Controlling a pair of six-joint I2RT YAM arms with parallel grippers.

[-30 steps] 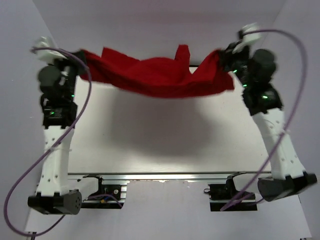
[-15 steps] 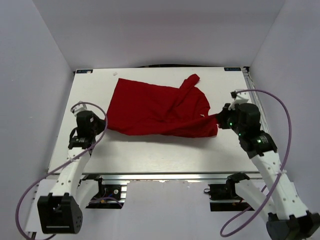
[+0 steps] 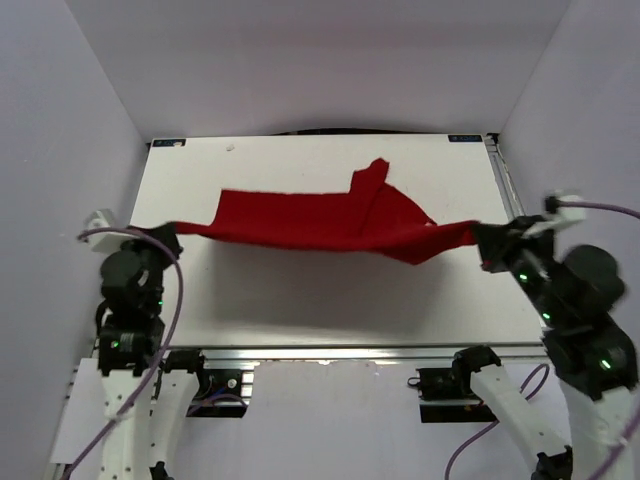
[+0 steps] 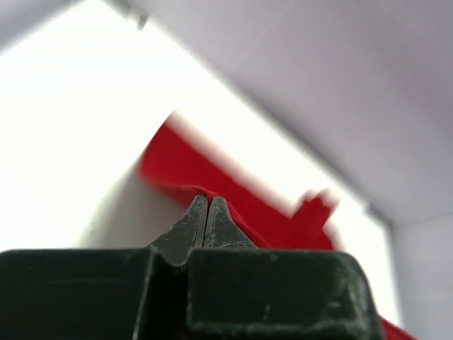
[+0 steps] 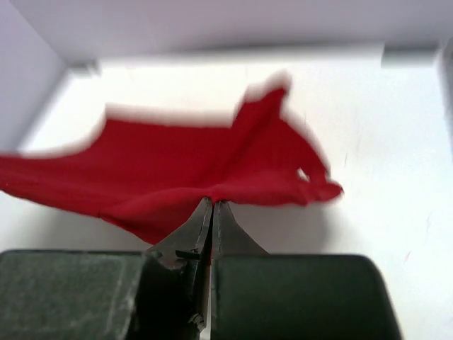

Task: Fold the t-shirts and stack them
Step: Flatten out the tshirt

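Fabric, bright red, is stretching across a white table [image 3: 300, 310] between 2 robot arms, seen from above. On the left, the left gripper [image 3: 166, 236] is clenching 1 edge of the t-shirt [image 3: 310, 215]. Its wrist camera is showing the 2 fingertips [image 4: 195, 218] pressing together, with red cloth running away from them. In the middle, the t-shirt is hanging as a shallow, nearly taut band over the table's centre. It is sagging slightly and casting a shadow beneath, and 1 sleeve [image 3: 370, 180] is flipping up toward the far side. On the right, the right gripper [image 3: 487, 240] is pinching the opposite edge the same way, jaws closed on the cloth.

Things are changing quickly. 1 second ago, both arms were holding the t-shirt high and bunched near the camera. 0.5 seconds ago, it was lying loosely spread on the table. Now the grippers are standing farther apart and drawing the fabric straighter. Judging from this, the arms are shaking and smoothing the t-shirt flat before any fold. Folding is not yet beginning, and stacking is lying further ahead.

Counting what is showing: 1 t-shirt, 1 table, 2 arms, 2 grippers, both grasping cloth. No second shirt is appearing.
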